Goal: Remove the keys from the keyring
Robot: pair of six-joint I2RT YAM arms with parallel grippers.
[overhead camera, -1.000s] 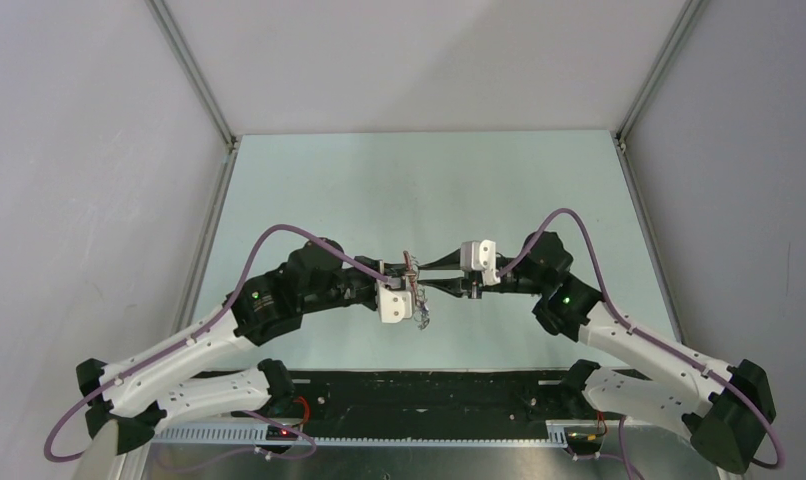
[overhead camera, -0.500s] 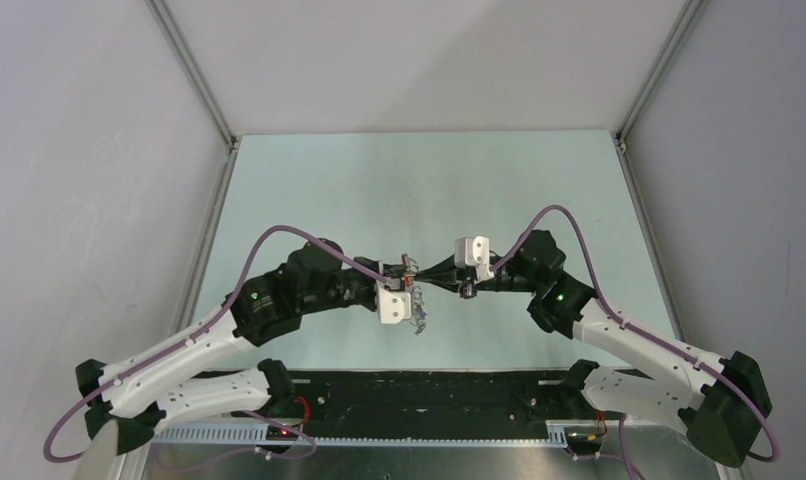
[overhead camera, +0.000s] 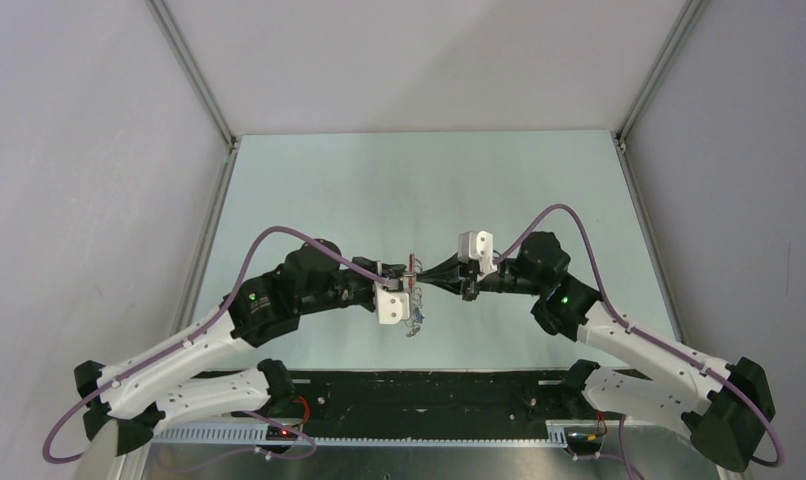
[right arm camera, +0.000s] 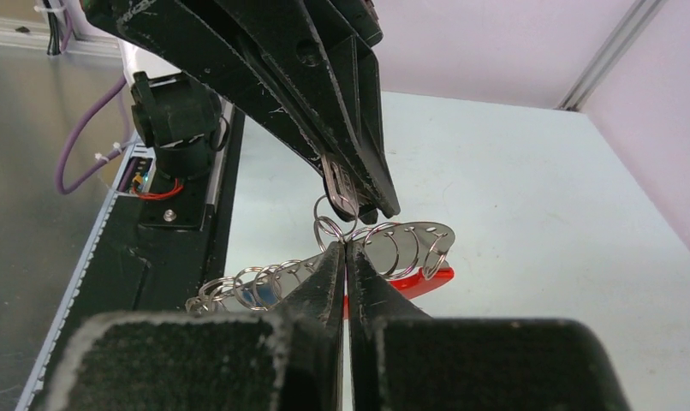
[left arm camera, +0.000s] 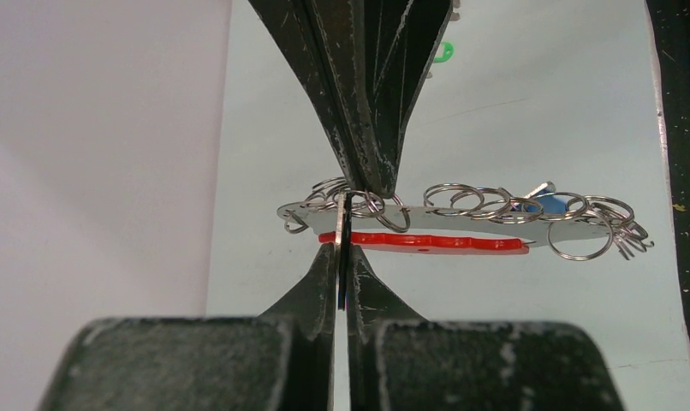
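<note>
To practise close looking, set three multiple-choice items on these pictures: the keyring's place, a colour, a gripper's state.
1. Where is the keyring? A on the table's far corner; B between the left gripper and the right gripper; C on the black rail.
2. Its flat loop is: A red; B yellow; C white.
3. The left gripper is: A wide open; B out of view; C shut on a key.
Answers: B, both wrist views show the tips meeting at it. A, red shows below the silver rings. C, its fingers pinch the thin metal.
</note>
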